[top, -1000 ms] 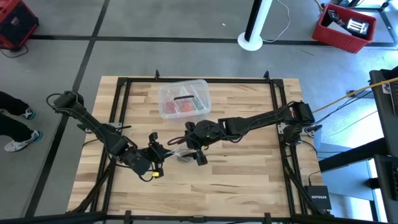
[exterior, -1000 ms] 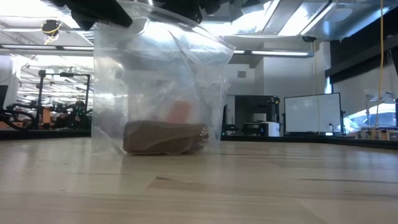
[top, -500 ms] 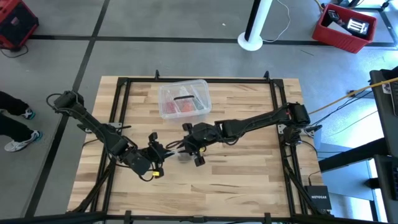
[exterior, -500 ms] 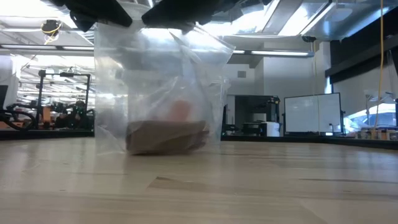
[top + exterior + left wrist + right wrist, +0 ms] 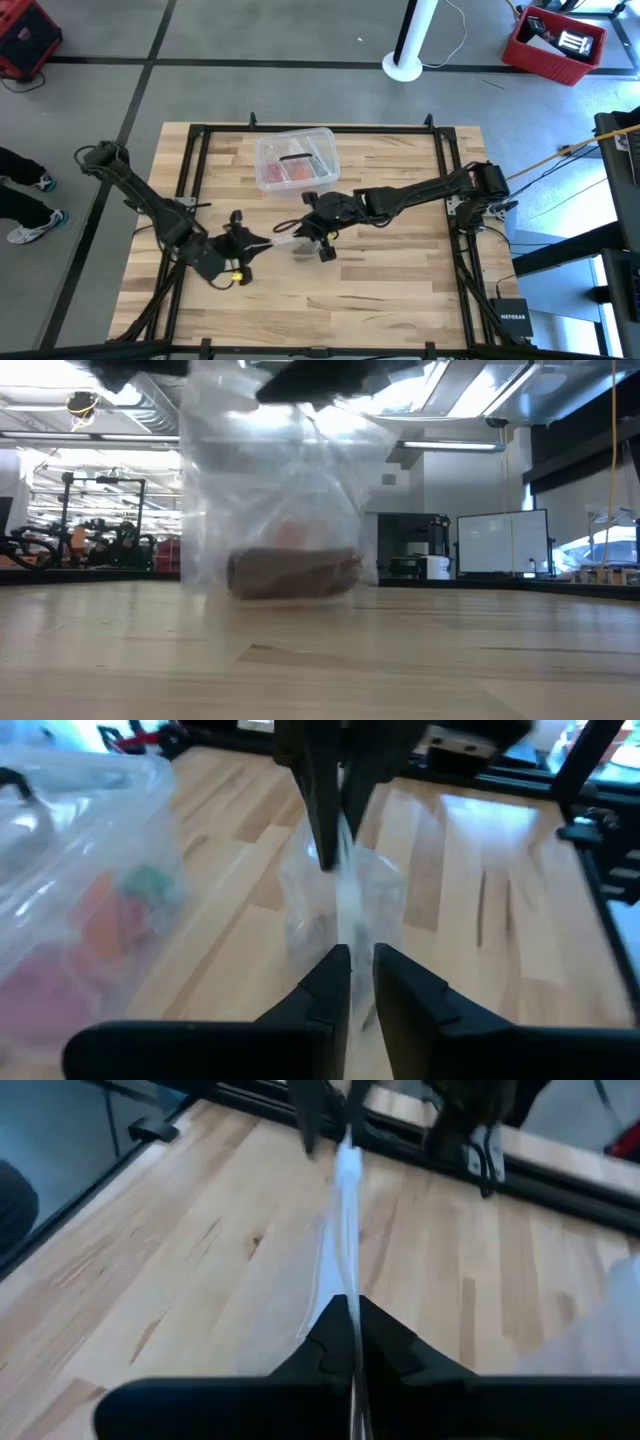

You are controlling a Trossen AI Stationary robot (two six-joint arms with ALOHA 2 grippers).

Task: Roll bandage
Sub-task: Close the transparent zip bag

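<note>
Overhead, two dark arms are meeting mid-counter [image 5: 400, 300] over one crinkled clear plastic bag [image 5: 300, 245], near one clear plastic box with red contents [image 5: 295, 158]. Level with the counter, one dull brown-tan fabric bandage [image 5: 293, 572] is lying rolled inside the bag's bottom, looking soft and light, likely best pinched at an end. At the wrists, the left gripper [image 5: 352, 960] is holding its jaws slightly parted around the bag's top edge, while the right gripper [image 5: 352, 1308] is clenching its jaws on the film.

- The dark left arm is reaching in from the table's left edge, its left tool [image 5: 262, 243] near the middle, fingers [image 5: 325, 982] standing slightly parted.
- The dark right arm is stretching in from the right edge, its right tool [image 5: 305, 228] pinched closed, facing the left one.
</note>
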